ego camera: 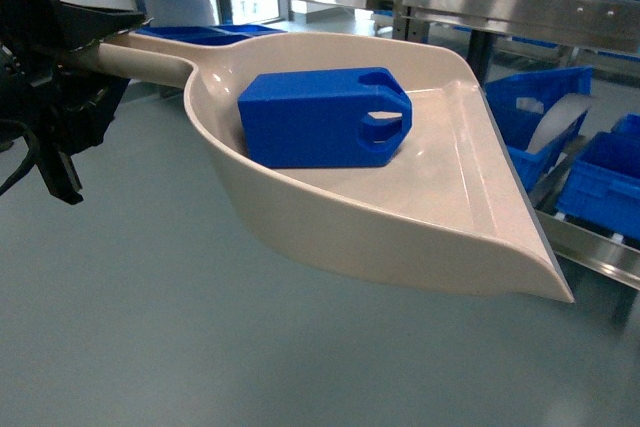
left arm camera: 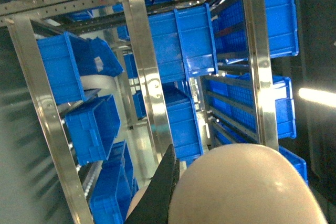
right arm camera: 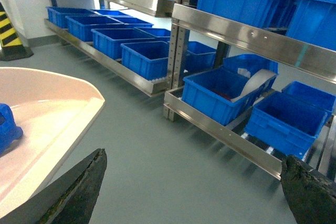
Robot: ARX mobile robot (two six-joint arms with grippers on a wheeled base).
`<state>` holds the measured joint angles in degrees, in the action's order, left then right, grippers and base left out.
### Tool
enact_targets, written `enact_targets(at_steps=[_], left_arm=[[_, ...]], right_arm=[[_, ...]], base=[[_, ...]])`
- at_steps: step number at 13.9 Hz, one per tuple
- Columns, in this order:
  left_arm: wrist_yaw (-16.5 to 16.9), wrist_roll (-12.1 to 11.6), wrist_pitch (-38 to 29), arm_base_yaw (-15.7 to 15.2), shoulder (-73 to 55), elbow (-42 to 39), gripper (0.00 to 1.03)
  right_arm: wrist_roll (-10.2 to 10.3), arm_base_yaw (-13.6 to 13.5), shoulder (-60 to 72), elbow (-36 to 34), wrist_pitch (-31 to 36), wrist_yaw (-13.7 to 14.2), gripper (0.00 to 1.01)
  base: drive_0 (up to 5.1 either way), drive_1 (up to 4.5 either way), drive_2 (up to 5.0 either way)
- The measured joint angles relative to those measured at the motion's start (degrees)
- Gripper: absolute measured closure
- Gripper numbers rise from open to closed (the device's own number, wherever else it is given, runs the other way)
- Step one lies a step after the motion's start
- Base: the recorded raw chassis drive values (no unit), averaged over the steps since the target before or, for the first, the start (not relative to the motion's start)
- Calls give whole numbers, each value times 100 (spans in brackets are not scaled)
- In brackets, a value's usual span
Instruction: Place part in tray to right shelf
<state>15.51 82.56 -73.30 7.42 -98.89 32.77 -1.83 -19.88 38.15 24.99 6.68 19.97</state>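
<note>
A boxy bright blue plastic part [ego camera: 325, 117], with a chamfered end pierced by a hole and slot, lies inside a beige plastic dustpan-shaped tray [ego camera: 440, 217], resting on the tray's floor toward the handle side with its chamfered end pointing to the wide flat lip. The tray is carried in the air above the grey floor by the left gripper [ego camera: 55, 87], whose black fingers are closed around the long straight handle at the left of the head view. The tray's long axis runs from that handle rightward, so the open lip faces the stainless-steel right shelf [ego camera: 520, 12], where large blue crates [ego camera: 545, 112] sit on the lower level beyond the lip. The right gripper [right arm camera: 194, 187] hangs with its two dark fingers spread wide and nothing between them, just beside the tray's lip. The left arm alone bears the load, so reaching the shelf likely means carrying the tray further right, lip first.
</note>
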Motion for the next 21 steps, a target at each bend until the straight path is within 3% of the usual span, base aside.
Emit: enact_targets(at_steps=[21], left_arm=[[-7, 0, -2, -2, 0, 0, 89]], right_arm=[[2, 0, 0, 0, 0, 0, 3]], base=[[-149, -149, -149]])
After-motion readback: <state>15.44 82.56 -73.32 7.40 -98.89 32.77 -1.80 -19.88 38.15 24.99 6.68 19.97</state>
